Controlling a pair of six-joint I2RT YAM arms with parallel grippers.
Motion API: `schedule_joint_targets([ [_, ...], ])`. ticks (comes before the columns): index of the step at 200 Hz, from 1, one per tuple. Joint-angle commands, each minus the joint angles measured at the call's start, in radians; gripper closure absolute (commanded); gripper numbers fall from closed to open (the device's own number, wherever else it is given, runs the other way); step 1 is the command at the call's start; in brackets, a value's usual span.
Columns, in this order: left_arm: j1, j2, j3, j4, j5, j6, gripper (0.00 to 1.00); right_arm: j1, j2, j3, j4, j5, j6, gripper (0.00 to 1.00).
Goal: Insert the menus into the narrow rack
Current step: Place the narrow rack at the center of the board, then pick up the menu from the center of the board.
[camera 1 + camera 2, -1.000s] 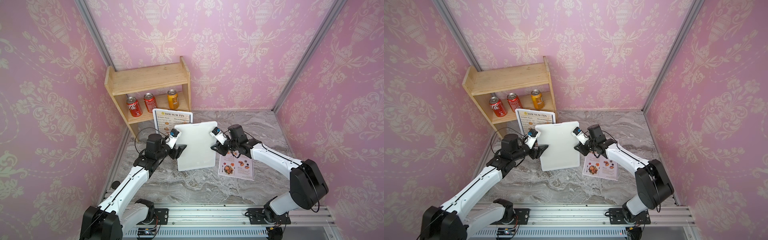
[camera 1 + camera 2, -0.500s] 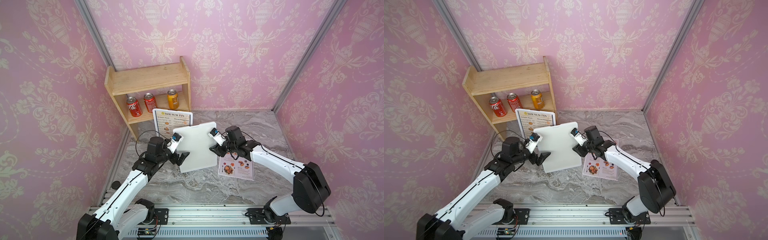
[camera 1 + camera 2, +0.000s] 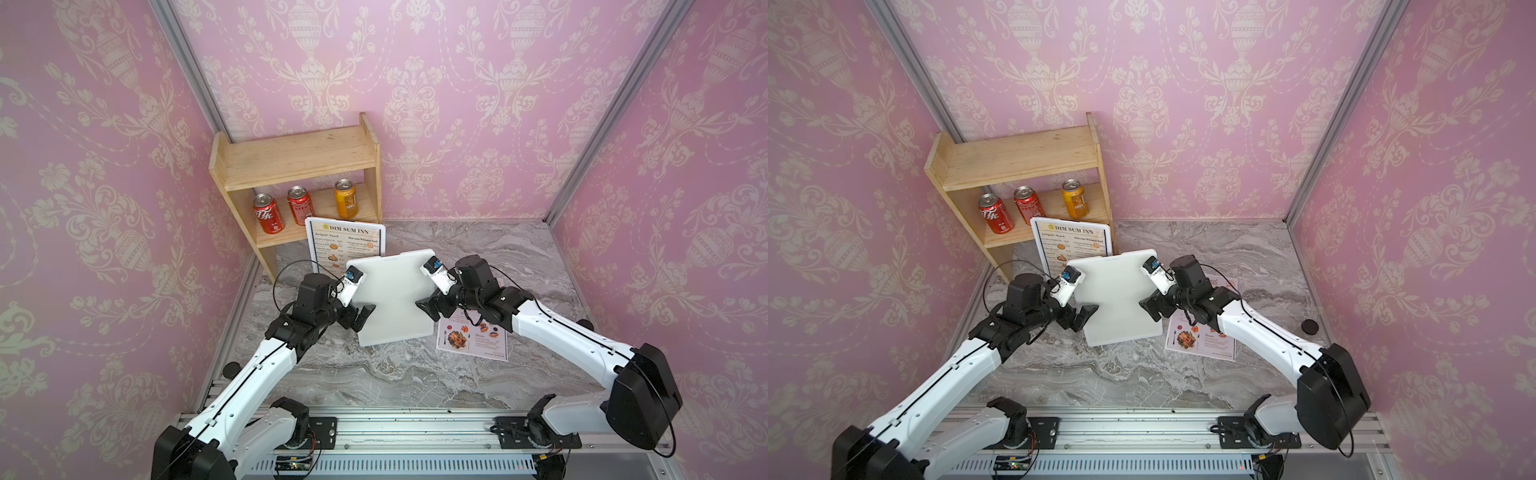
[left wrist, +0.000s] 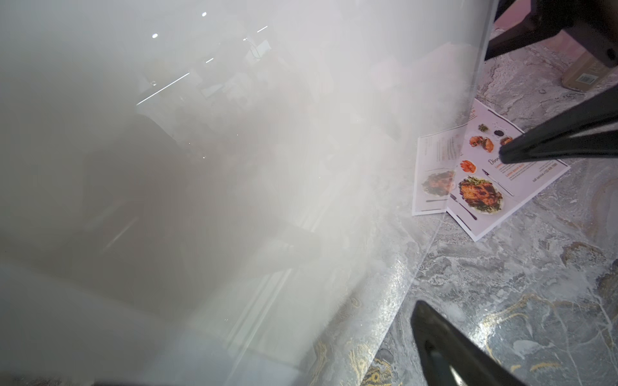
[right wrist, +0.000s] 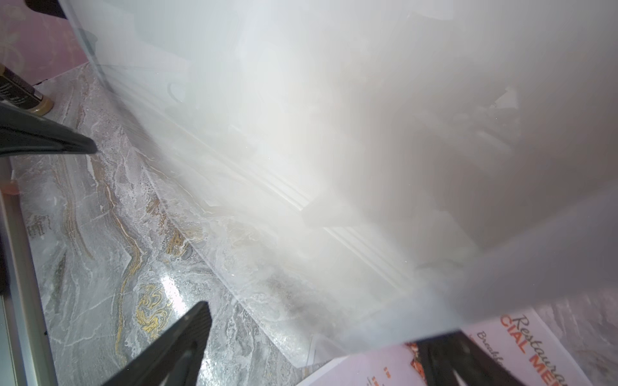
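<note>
Grey marble desk [image 3: 374, 374] is carrying everything; I am using the white panel [image 3: 390, 299] as reference. Nearest, just off the panel's lower corner on the right-arm side, the pale menu [image 3: 473, 340] is lying flat, its far end running under the right arm [image 3: 552, 334]. It is not sitting in any rack. The panel itself is standing on edge, leaning back slightly, showing no print on the face in view, so I cannot tell what it is. Left tool [image 3: 364, 312] is sitting at the panel's left-arm edge, right tool [image 3: 425, 305] at the opposite edge. Both are gaping wide, straddling the edges without pinching, so nothing is gripping the panel. Directly behind the panel the DIM SUM INN menu [image 3: 345, 243] is standing upright. Its foot is hidden, so I cannot tell whether it is sitting in the rack or only leaning. Further behind the panel, the wooden shelf [image 3: 299, 160] is holding three cans [image 3: 300, 204].

Risks, my read: the panel is tilting but staying up with both tools open, so it looks supported from below, as by a rack. Fingers are sitting so near its edges that a sideways retreat could clip it. The flat menu is thin on a slick desk, so pinching its edge is looking fiddly.
</note>
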Motion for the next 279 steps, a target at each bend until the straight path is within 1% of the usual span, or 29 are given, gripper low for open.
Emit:
schedule_joint_targets([
  [1, -0.008, -0.044, 0.040, -0.049, -0.069, -0.003, 0.01, 0.014, -0.055, -0.049, -0.042, 0.090, 0.074, 0.00],
  [33, -0.006, -0.145, 0.044, -0.063, -0.122, -0.025, 0.01, 0.016, -0.189, -0.123, -0.102, 0.270, 0.173, 0.00],
  [48, -0.007, -0.199, 0.041, -0.060, -0.156, -0.049, 0.01, 0.012, -0.230, -0.109, -0.163, 0.431, 0.247, 0.00],
  [53, -0.007, -0.216, 0.044, -0.061, -0.168, -0.057, 0.01, 0.008, -0.234, -0.099, -0.197, 0.466, 0.267, 0.00],
  [62, -0.006, -0.242, 0.045, -0.065, -0.187, -0.063, 0.01, -0.007, -0.225, -0.078, -0.245, 0.510, 0.303, 0.00],
  [80, -0.006, -0.279, 0.060, -0.079, -0.205, -0.059, 0.01, -0.045, -0.159, -0.015, -0.374, 0.602, 0.386, 0.00],
  [88, -0.006, -0.290, 0.070, -0.090, -0.223, -0.059, 0.01, -0.075, -0.128, 0.008, -0.429, 0.620, 0.434, 0.00],
  [98, -0.007, -0.303, 0.080, -0.101, -0.240, -0.062, 0.01, -0.119, -0.084, 0.037, -0.488, 0.620, 0.491, 0.00],
  [111, -0.006, -0.321, 0.082, -0.101, -0.234, -0.073, 0.01, -0.172, -0.043, 0.057, -0.537, 0.602, 0.541, 0.00],
  [129, -0.006, -0.348, 0.081, -0.092, -0.207, -0.097, 0.01, -0.252, -0.001, 0.067, -0.564, 0.527, 0.586, 0.00],
  [146, -0.007, -0.372, 0.079, -0.084, -0.162, -0.141, 0.01, -0.334, 0.052, 0.066, -0.566, 0.418, 0.609, 0.00],
  [167, -0.007, -0.383, 0.066, -0.091, -0.084, -0.180, 0.01, -0.410, 0.107, 0.064, -0.544, 0.356, 0.602, 0.00],
  [179, -0.008, -0.382, 0.062, -0.113, -0.070, -0.178, 0.01, -0.443, 0.141, 0.072, -0.527, 0.302, 0.599, 0.00],
  [191, -0.009, -0.381, 0.059, -0.130, -0.059, -0.173, 0.01, -0.470, 0.198, 0.088, -0.515, 0.251, 0.592, 0.00],
  [212, -0.012, -0.382, 0.050, -0.133, -0.042, -0.172, 0.01, -0.486, 0.273, 0.103, -0.494, 0.224, 0.582, 0.00],
  [232, -0.015, -0.375, 0.055, -0.132, -0.031, -0.170, 0.01, -0.486, 0.307, 0.100, -0.465, 0.200, 0.588, 0.00],
  [255, -0.027, -0.352, 0.060, -0.130, -0.025, -0.159, 0.01, -0.491, 0.357, 0.110, -0.475, 0.212, 0.585, 0.00],
  [279, -0.042, -0.331, 0.063, -0.124, -0.030, -0.150, 0.01, -0.512, 0.361, 0.088, -0.458, 0.188, 0.586, 0.00],
])
